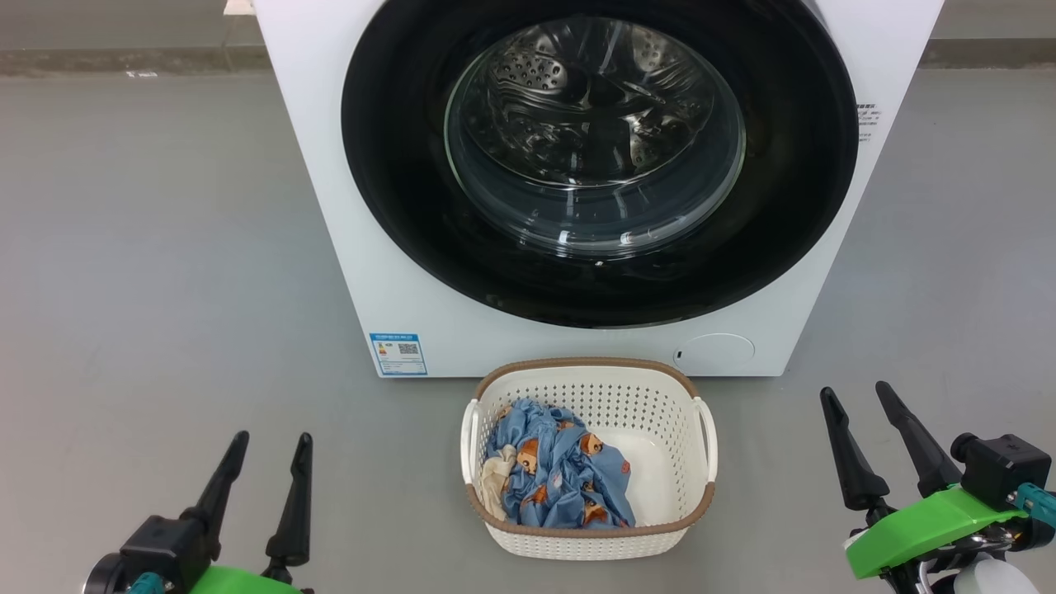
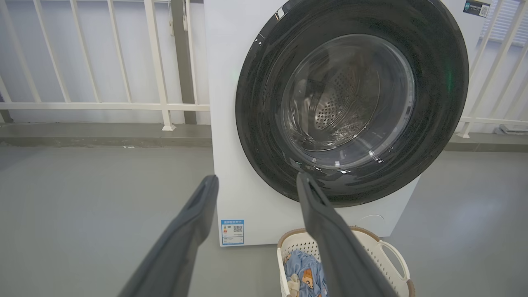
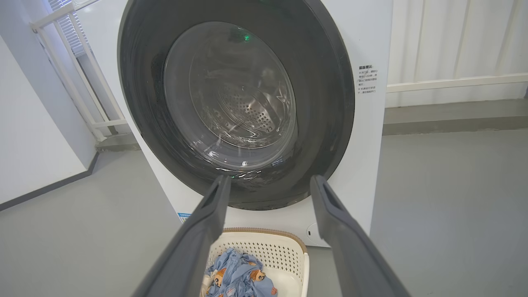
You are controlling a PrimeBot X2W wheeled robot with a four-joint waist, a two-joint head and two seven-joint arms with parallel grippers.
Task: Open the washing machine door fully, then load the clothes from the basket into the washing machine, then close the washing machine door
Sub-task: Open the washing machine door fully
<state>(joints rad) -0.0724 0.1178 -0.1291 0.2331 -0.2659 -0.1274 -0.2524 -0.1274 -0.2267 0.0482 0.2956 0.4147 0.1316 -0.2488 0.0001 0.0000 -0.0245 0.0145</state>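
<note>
Door-opening comes first, and from the head view it is not yet begun: the washing machine door (image 1: 596, 148) sits shut and flush on the white washing machine (image 1: 330, 206), the steel drum showing through its glass. The basket (image 1: 587, 365) stands on the grey floor (image 1: 165, 247) just in front of the machine, below the door, with the clothes (image 1: 561, 474) heaped in its left half, blue bear print with a cream piece at the edge. The left gripper (image 1: 273, 437) hovers low at the left and the right gripper (image 1: 854, 389) at the right, both well apart from door and basket, each with its jaws spread and empty. The left wrist view looks between its two parted fingers (image 2: 185, 231) at the door's lower left and a blue sticker (image 2: 232, 232) on the machine's corner. The right wrist view faces the door's lower middle, the basket beneath. No handle or recess is plain on the glossy ring in any view, so the catch side cannot be told from here. To open it well, I would find that edge first, hook one finger behind the rim, pull along the door's arc, and keep the arm clear of the basket until the door stands fully wide.
</note>
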